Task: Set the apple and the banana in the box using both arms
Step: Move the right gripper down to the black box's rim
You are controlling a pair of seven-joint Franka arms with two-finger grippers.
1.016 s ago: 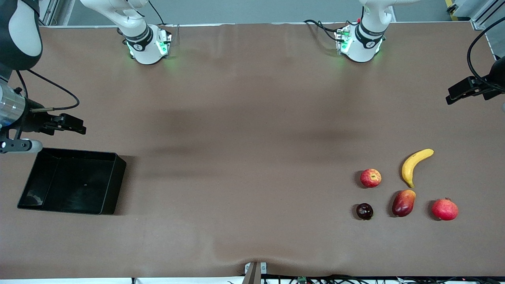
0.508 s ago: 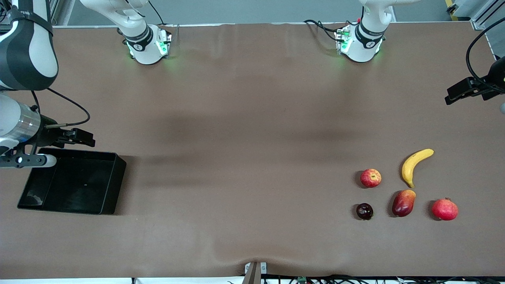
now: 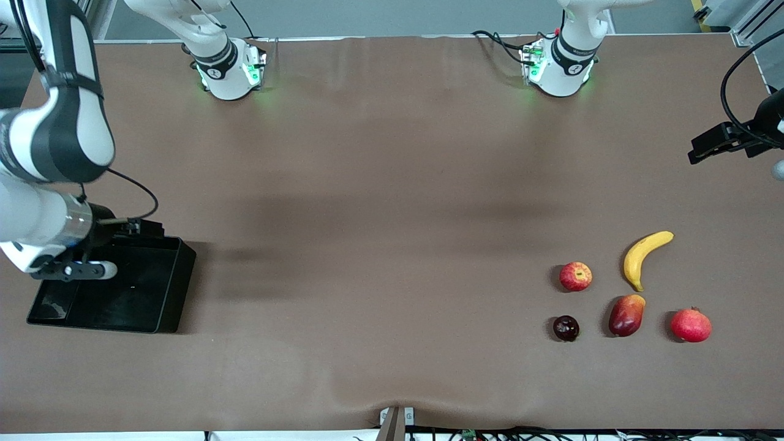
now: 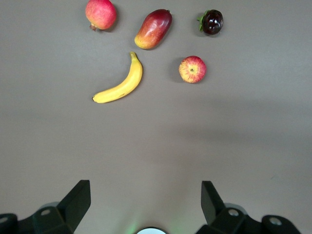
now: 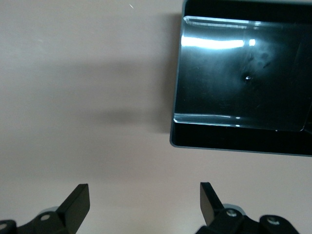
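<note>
Plainly, nothing had been picked up yet. Nearest the front camera, toward the left arm's end, lay a dark maroon fruit (image 3: pixel 566 327), a red-and-yellow mango (image 3: pixel 626 315) and a pomegranate (image 3: pixel 690 325). Just farther lay the apple (image 3: pixel 576 276), red with yellowish patches, and beside it the curved yellow banana (image 3: pixel 644 256), all apart. The glossy black box (image 3: pixel 177 288) sat empty at the right arm's end. Over the last second the right gripper (image 3: pixel 147 228) had swung in over the box's rim, fingers apart and empty, well away from any fruit. The left gripper (image 3: pixel 704 147), likewise spread, hovered over bare table, barely shifted, probably best placed to fetch the fruit.
</note>
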